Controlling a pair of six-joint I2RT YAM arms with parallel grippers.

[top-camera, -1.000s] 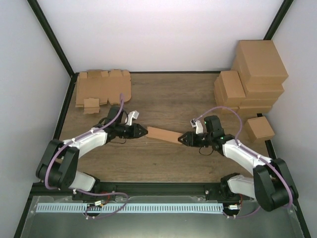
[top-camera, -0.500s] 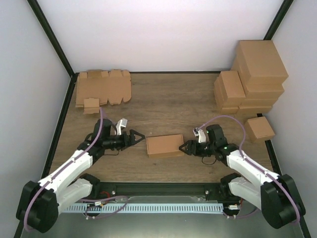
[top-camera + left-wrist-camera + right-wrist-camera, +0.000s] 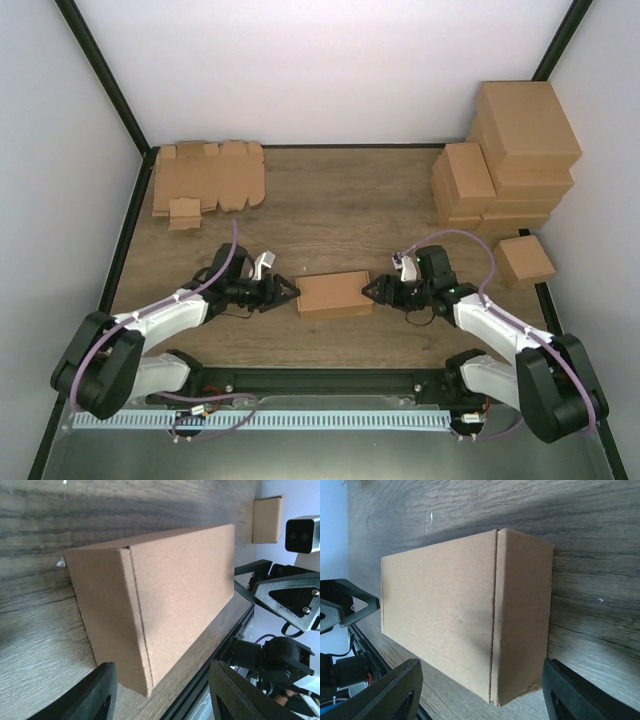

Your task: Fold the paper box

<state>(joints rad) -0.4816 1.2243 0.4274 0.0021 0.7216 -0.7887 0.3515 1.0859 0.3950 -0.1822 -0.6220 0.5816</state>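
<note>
The paper box (image 3: 334,294) lies folded shut on the wooden table, between my two arms near the front edge. My left gripper (image 3: 290,291) stands open just off its left end, touching nothing. Level with it at the right end is my right gripper (image 3: 367,290), also open. In the left wrist view the box (image 3: 165,595) fills the middle, its near corner just ahead of my left gripper (image 3: 162,690). In the right wrist view the box (image 3: 465,620) lies ahead of my right gripper (image 3: 480,690), whose black fingers (image 3: 395,690) stand wider than the box's end.
Flat die-cut cardboard blanks (image 3: 208,178) lie at the back left. A stack of closed brown boxes (image 3: 510,150) stands at the back right, with one small box (image 3: 524,260) in front of it. The table's black front rail (image 3: 330,378) runs close in front of the grippers.
The box went from tilted between both grippers to lying flat on the table, released. The left gripper pulled back, then returned to the box's left end; the right jaws opened.
</note>
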